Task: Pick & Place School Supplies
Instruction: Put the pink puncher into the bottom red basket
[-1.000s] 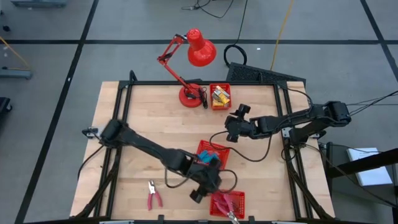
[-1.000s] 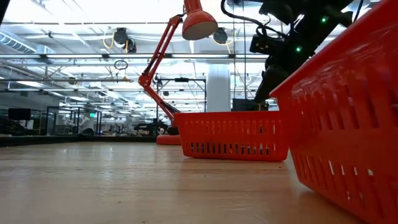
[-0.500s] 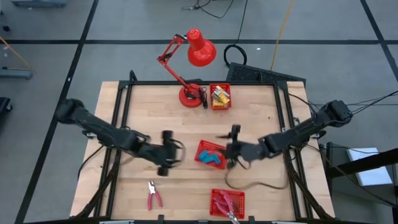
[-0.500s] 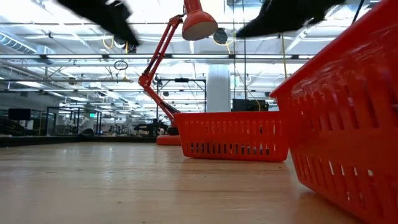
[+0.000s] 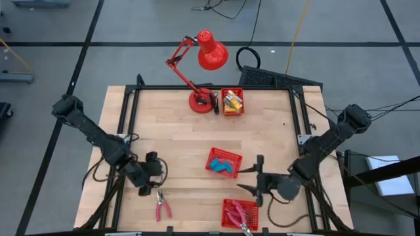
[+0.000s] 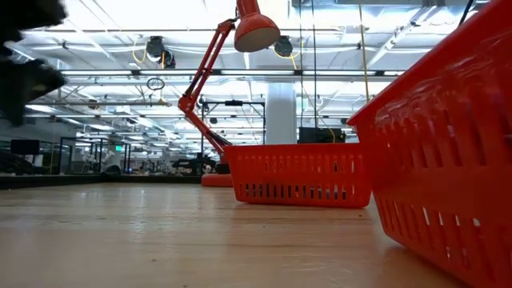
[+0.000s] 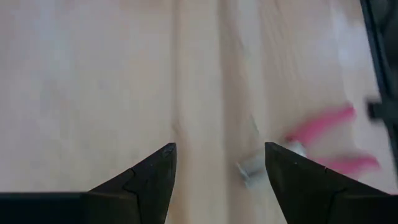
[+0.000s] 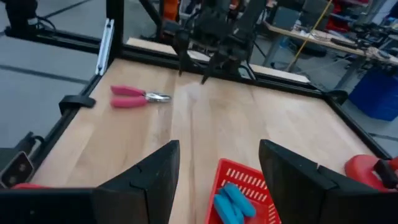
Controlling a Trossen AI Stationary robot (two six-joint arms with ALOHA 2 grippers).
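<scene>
Setting: wooden table (image 5: 184,137) inside a dark frame, on a grey workshop floor; a red desk lamp (image 5: 200,65) stands at the far edge.

Item 1, outstanding: red-handled pliers (image 5: 161,206), lying loose on bare wood near the front left corner, in no basket. The left wrist view shows their metal jaws and pink-red handles just beyond the left fingertips.

Item 2, placed: light-blue blocks (image 5: 224,164) in the middle basket (image 5: 214,155), at the table's centre.

Item 3, placed: yellow pieces (image 5: 231,101) in the far basket (image 5: 237,92), beside the lamp base.

Item 4, placed: red-handled tools, seemingly more pliers, in the front basket (image 5: 252,208) at the near edge; contents hard to make out.

Left gripper (image 5: 148,176): low over the wood just beside the loose pliers, fingers spread, holding nothing.

Right gripper (image 5: 251,178): between the middle and front baskets, fingers spread, empty.

Status, as judged: nearly complete. One loose pair of pliers remains; the left arm appears best placed to take it, the front basket being its likely destination.
</scene>
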